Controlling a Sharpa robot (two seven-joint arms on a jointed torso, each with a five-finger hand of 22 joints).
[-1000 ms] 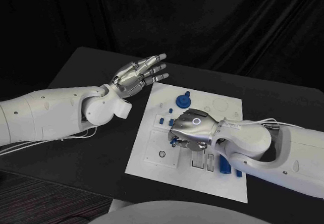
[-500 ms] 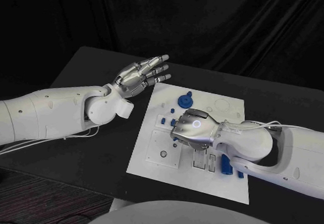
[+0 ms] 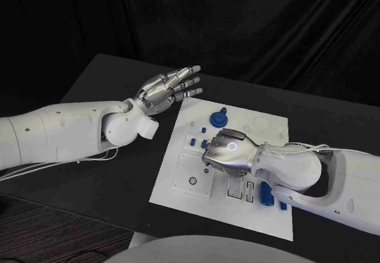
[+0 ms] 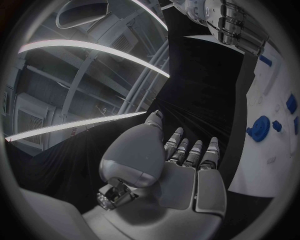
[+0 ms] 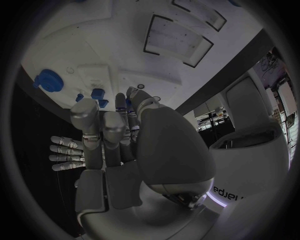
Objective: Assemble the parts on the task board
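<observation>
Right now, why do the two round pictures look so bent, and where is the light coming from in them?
Both wrist views are fisheye circles, so the board edges curve. In the left wrist view, bright strips arc across the room behind the left hand. In the right wrist view, light falls on the white board, and the right hand looks grey against it. In the head view, the table is dim and the backdrop black.

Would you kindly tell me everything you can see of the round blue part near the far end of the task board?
The round blue part is a flat disc with a small knob rising from its middle, in plain matte blue, plastic by its look. It sits on the white task board near its far edge. Nothing touches it: the left hand hovers open beyond the board's corner, and the right hand works nearer the board's middle. The left wrist view shows it too.
</observation>
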